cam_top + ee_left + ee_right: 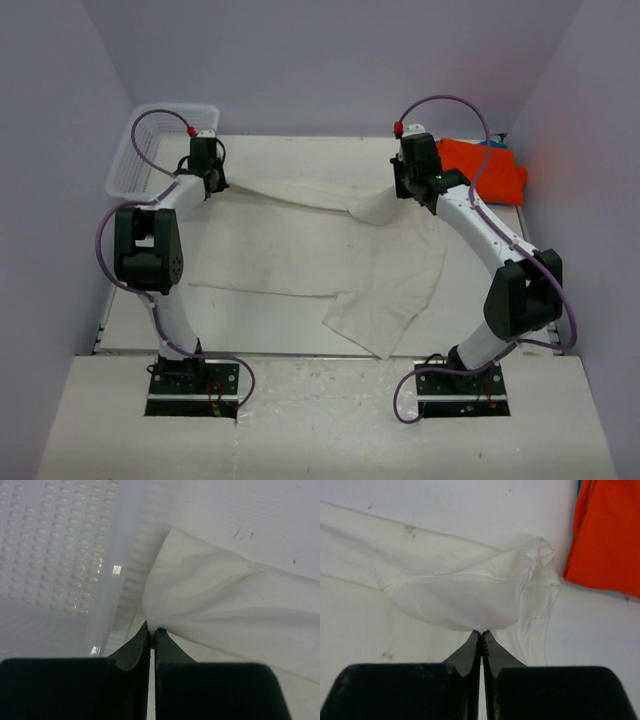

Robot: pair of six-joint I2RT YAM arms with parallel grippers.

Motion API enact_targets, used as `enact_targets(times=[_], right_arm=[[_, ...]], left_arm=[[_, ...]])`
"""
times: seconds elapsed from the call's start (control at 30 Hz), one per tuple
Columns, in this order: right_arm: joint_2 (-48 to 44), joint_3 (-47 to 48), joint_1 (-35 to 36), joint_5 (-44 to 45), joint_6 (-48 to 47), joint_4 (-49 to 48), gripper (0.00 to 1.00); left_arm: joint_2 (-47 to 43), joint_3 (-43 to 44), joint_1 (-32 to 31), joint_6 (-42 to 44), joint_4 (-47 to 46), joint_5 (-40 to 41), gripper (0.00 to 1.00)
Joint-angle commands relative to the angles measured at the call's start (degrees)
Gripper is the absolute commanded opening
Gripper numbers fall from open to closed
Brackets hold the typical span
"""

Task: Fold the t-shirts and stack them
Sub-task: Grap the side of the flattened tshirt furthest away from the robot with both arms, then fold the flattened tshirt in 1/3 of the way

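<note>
A large cream t-shirt (pixel 310 255) lies spread over the table's middle, its far edge lifted and stretched between my two grippers. My left gripper (pixel 213 183) is shut on the shirt's far left edge (pixel 200 600), right beside the basket. My right gripper (pixel 404 190) is shut on the shirt's far right part (pixel 465 597), which bunches in a fold at the fingertips. A bright orange t-shirt (pixel 485 170) lies at the far right, also in the right wrist view (pixel 607 535). A blue edge (pixel 492 144) shows behind it.
A white plastic mesh basket (pixel 140 150) stands at the far left corner, its wall close to my left gripper (pixel 60 545). The purple walls enclose the table on three sides. The table's near edge runs in front of the arm bases.
</note>
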State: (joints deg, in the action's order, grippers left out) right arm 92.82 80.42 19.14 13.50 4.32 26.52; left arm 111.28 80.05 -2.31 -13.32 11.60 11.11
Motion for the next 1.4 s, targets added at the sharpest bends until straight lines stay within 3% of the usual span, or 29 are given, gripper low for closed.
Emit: enact_targets(times=[0.0, 0.27, 0.3, 0.33, 0.43, 0.53, 0.77, 1.0, 1.23, 1.37], right_arm=[[-3.25, -1.58, 1.43, 3.99, 3.59, 2.3, 0.0], [-4.22, -5.89, 3.89, 10.94, 8.95, 4.86, 0.0], [-4.22, -6.41, 3.98, 11.02, 8.87, 4.68, 0.0], [-4.13, -6.16, 4.07, 11.55, 9.21, 4.85, 0.0], [-3.52, -4.49, 4.16, 11.81, 9.92, 6.08, 0.0], [-3.17, -3.78, 4.24, 11.73, 9.92, 6.7, 0.0], [-3.61, -5.36, 4.24, 11.12, 10.62, 6.26, 0.0], [-2.82, -6.24, 4.33, 11.9, 13.52, 8.1, 0.0], [4.28, -5.19, 4.33, 15.24, 20.1, 17.57, 0.0], [6.67, -6.33, 4.24, 15.07, 22.57, 17.78, 0.0]], left_arm=[[-0.28, 2.39, -0.42, -2.14, 2.02, 3.64, 0.0], [1.74, 3.61, -0.94, -7.67, 10.09, 6.54, 0.0], [1.83, 3.62, -1.56, -8.9, 11.16, 8.12, 0.08], [1.66, 3.27, -1.74, -9.35, 11.43, 8.74, 0.31], [-0.45, 0.99, -2.18, -12.07, 11.43, 9.37, 0.77], [-3.26, -0.86, -2.96, -12.96, 10.29, 9.89, 0.98], [-3.71, 2.56, -4.55, -10.15, 11.78, 7.79, 0.95], [0.68, 8.53, -9.82, -4.35, 10.55, 1.72, 0.82], [8.49, 15.03, -11.67, -0.92, 11.52, -0.48, 0.81], [11.31, 17.06, -11.67, 0.22, 11.87, 0.3, 0.81]])
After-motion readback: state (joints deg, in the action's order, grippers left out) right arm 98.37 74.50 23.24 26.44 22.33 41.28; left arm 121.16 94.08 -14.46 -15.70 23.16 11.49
